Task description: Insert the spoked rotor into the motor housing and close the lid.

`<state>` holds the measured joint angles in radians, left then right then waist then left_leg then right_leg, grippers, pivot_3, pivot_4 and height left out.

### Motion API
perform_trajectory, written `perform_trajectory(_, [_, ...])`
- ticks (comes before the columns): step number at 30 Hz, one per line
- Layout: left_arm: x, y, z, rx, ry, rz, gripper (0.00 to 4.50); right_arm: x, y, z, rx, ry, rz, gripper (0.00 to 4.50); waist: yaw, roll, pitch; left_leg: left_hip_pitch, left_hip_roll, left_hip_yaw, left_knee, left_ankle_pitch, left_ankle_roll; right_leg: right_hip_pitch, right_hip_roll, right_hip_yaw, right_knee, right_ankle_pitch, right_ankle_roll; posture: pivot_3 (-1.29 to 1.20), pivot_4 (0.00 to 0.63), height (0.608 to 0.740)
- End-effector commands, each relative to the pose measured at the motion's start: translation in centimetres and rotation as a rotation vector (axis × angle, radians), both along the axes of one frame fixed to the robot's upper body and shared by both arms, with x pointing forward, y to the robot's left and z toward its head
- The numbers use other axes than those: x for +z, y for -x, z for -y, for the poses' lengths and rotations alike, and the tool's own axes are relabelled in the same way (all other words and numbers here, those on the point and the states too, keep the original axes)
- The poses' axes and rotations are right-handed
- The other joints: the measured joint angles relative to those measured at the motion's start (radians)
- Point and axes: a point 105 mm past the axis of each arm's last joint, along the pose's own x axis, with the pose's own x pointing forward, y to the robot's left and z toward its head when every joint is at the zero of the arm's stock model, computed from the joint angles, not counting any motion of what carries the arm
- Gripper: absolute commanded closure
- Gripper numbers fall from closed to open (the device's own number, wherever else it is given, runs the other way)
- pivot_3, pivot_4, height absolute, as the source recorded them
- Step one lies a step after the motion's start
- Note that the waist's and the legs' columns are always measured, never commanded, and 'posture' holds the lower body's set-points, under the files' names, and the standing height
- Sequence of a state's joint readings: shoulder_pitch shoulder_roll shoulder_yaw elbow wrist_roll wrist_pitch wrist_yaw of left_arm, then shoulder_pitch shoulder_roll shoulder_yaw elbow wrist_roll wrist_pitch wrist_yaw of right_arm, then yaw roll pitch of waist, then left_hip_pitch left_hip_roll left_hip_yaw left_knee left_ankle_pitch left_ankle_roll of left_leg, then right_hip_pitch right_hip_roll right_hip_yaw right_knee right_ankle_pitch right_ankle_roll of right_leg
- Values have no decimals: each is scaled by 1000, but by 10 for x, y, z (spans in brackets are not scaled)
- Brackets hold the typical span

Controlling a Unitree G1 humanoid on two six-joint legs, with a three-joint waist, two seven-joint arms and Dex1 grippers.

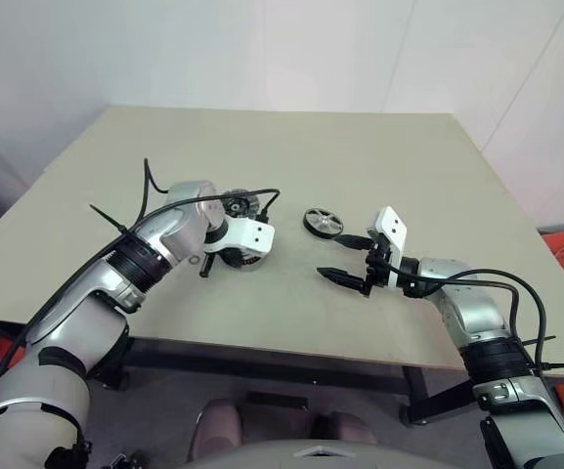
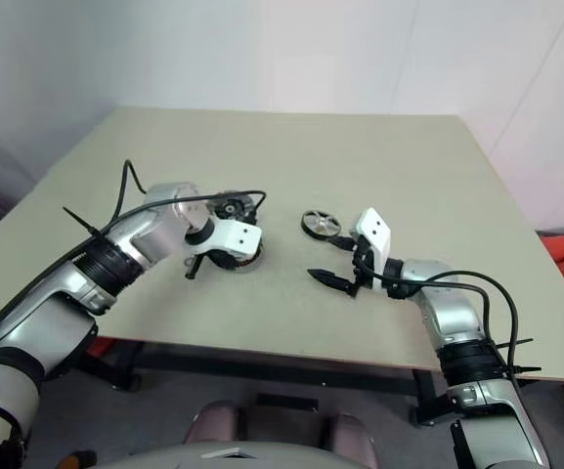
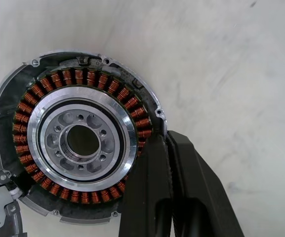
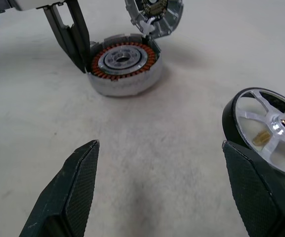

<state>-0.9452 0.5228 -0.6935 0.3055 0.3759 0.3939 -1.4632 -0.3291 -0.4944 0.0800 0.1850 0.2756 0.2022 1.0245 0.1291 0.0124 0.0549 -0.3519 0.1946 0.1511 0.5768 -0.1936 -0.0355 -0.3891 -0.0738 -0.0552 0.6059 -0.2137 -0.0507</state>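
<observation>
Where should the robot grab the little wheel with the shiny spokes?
Probably across its black rim. The spoked rotor lies flat on the table, so the open right gripper, already beside it, could come down from above with one finger on each side of the rim. The spokes are thin and the hub small, so they would likely be harder to grab.

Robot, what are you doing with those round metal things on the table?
It is putting a motor together. The left gripper, shut, is at the rim of the open motor housing, whose lid is tipped up behind it. The spoked rotor lies on the table, not yet in the housing. The right gripper is wide open beside the rotor, holding nothing.
</observation>
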Motion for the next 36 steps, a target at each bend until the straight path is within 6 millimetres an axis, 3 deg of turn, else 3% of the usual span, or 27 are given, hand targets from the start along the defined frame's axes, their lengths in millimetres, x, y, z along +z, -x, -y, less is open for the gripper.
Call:
perform_trajectory(1, [22, 1, 19, -73, 54, 39, 4475, 18, -2, 0, 4, -21, 60, 0, 0, 0, 0, 0, -1, 0, 0, 0, 1, 0, -1, 0, 0, 0, 0, 0, 0, 740])
perform_trajectory(14, [30, 10, 37, -147, 79, 60, 4475, 18, -1, 8, -14, -6, 64, 0, -4, -2, 1, -2, -2, 0, 0, -2, 3, -2, -2, 0, 0, 0, 1, 0, 0, 740])
perform_trajectory(32, [22, 29, 33, -235, 47, 12, 4475, 13, -1, 10, -11, -5, 61, 0, -6, -2, 1, -2, -2, 0, 0, -2, 4, -3, -2, 0, 0, 0, 1, 0, 0, 740])
perform_trajectory(36, [21, 31, 31, -242, 43, -2, 3240, 13, -2, 10, -12, -4, 62, 0, -6, -2, 1, -2, -2, 0, 0, -2, 4, -3, -2, 0, 0, -1, 1, 0, 0, 740])
